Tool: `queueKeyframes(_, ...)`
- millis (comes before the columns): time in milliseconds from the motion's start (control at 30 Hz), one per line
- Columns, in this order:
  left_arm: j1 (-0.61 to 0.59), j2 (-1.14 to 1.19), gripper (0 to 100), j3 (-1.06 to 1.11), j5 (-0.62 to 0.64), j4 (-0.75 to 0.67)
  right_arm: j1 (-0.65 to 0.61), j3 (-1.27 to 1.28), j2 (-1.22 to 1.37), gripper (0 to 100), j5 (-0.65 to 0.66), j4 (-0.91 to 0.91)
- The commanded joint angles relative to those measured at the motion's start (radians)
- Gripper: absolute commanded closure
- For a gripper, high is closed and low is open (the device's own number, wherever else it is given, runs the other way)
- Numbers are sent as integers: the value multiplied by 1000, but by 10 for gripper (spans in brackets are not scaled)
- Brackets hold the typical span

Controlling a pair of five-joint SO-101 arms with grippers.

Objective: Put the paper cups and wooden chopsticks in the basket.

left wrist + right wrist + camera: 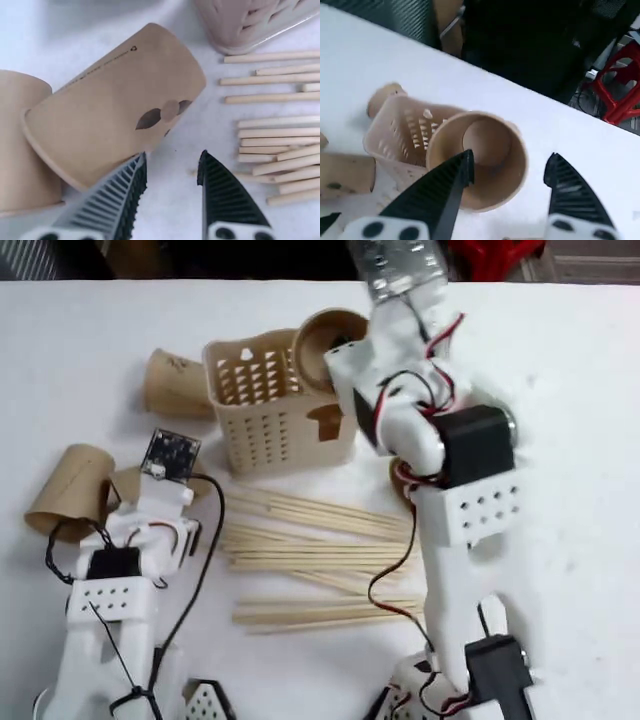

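A beige perforated basket (270, 405) stands at the table's middle back. A brown paper cup (322, 337) stands slightly tilted inside the basket's right end, mouth toward my right gripper (512, 165). That gripper is open, one finger over the cup's (485, 155) mouth and the other outside its wall. My left gripper (172, 175) is open just short of a cup (115, 105) lying on its side, with another cup (20, 145) touching that one. Several wooden chopsticks (320, 550) lie loose between the arms. One more cup (175, 383) lies left of the basket.
The right arm (450, 490) rises over the chopsticks' right ends. The left arm (130, 560) stands at the front left beside a cup (70, 490). A red stool (620, 95) stands beyond the table's far edge.
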Motion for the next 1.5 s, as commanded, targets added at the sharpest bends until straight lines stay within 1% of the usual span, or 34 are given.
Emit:
queueKeyframes(0, 15, -18, 823, 2, 12, -18, -2, 29, 67, 765, 20, -71)
queueKeyframes(167, 15, -18, 823, 2, 12, -17, 22, 37, 180, 765, 17, -251)
queueKeyframes(300, 15, -18, 823, 2, 11, -18, 33, 37, 219, 765, 17, -372)
queueKeyframes(467, 15, -18, 823, 2, 9, -18, 22, 37, 222, 765, 17, -469)
queueKeyframes(567, 15, -18, 823, 2, 8, -18, 19, 43, 228, 765, 18, -484)
queueKeyframes(767, 15, -18, 823, 2, 8, -18, 31, 43, 219, 765, 25, -374)
queueKeyframes(867, 13, -18, 823, 2, 8, -18, 65, 37, 191, 772, 25, -246)
queueKeyframes(933, 13, -18, 823, 2, 8, -18, 104, 41, 159, 832, 25, -147)
queueKeyframes(1033, 13, -18, 823, 2, 8, -18, 168, 43, 124, 981, 25, -30)
queueKeyframes(1067, 13, -18, 823, 2, 8, -18, 191, 43, 113, 987, 25, 7)
queueKeyframes(1133, 13, -18, 823, 2, 8, -18, 229, 43, 87, 959, 26, 79)
queueKeyframes(1200, 13, -18, 823, 2, 8, -18, 263, 44, 47, 987, 28, 153)
queueKeyframes(1300, 10, -18, 823, 2, 9, -18, 277, 71, -15, 983, 110, 240)
queueKeyframes(1400, 10, -18, 823, 2, 9, -18, 282, 190, -70, 982, 169, 236)
queueKeyframes(1467, 10, -18, 823, 2, 12, -18, 283, 304, -107, 982, 196, 197)
